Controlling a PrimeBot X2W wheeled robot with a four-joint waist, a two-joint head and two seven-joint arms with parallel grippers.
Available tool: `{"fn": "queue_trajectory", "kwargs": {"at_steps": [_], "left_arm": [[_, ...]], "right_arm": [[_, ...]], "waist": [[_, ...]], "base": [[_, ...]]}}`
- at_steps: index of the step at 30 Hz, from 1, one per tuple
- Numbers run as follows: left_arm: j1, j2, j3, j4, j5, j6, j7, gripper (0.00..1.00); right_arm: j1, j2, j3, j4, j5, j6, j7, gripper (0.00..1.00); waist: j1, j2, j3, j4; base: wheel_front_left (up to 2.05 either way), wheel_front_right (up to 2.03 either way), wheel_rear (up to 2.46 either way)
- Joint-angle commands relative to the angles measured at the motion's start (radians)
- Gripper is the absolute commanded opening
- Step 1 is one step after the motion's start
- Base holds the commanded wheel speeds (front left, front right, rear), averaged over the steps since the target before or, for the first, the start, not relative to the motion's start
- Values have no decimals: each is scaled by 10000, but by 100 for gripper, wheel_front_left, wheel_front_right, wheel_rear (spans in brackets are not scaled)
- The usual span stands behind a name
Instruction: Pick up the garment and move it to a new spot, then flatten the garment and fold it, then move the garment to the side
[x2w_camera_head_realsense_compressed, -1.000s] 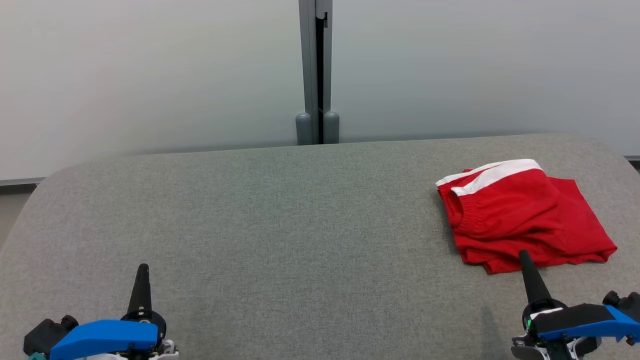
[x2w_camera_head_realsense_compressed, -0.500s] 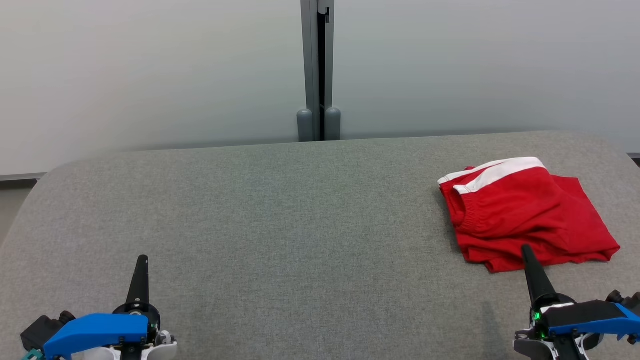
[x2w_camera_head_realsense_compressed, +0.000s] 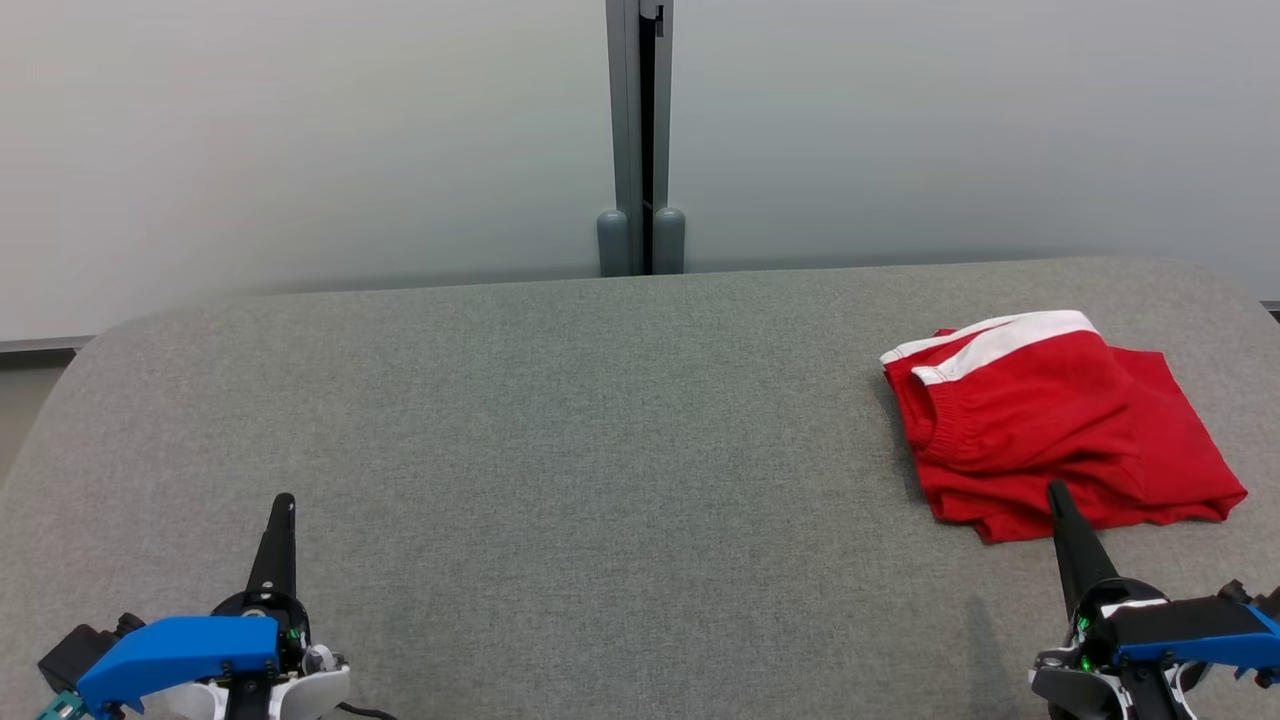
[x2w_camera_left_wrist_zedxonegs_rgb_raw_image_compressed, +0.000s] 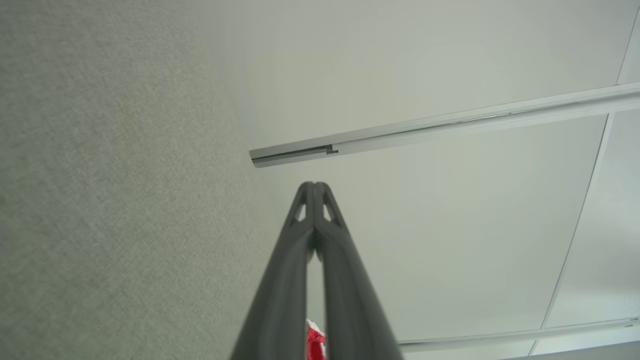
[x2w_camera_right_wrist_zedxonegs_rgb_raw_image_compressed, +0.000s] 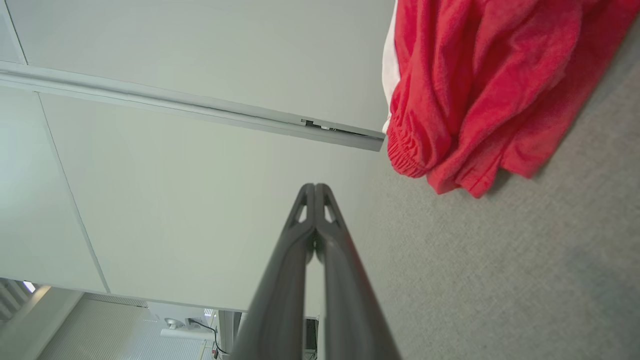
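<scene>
The folded red cloth garment (x2w_camera_head_realsense_compressed: 1060, 430) lies crosswise on the grey felt table (x2w_camera_head_realsense_compressed: 600, 450), white band farthest. The head view shows it whole, the left wrist view a sliver. The left gripper (x2w_camera_head_realsense_compressed: 284, 502) and right gripper (x2w_camera_head_realsense_compressed: 1054, 491) are pinched closed, empty.

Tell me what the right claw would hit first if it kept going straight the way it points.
Probably the pale wall panel behind the table. In its wrist view the red garment lies off to one side of the right claw, so it likely passes clear, though depth is unclear.
</scene>
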Motion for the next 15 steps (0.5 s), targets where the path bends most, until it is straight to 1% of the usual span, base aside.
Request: {"fn": "queue_trajectory", "kwargs": {"at_steps": [1, 15], "left_arm": [[-169, -8, 74, -92, -164, -19, 74, 0], [-281, -35, 149, -197, -1131, -22, 343, 0]], "right_arm": [[-202, 11, -43, -110, 170, 7, 71, 0], [-209, 29, -151, -192, 1215, 7, 348, 0]], "waist": [[0, -1, 7, 4], [0, -1, 109, 43]], "base": [[0, 0, 0], [0, 0, 0]]}}
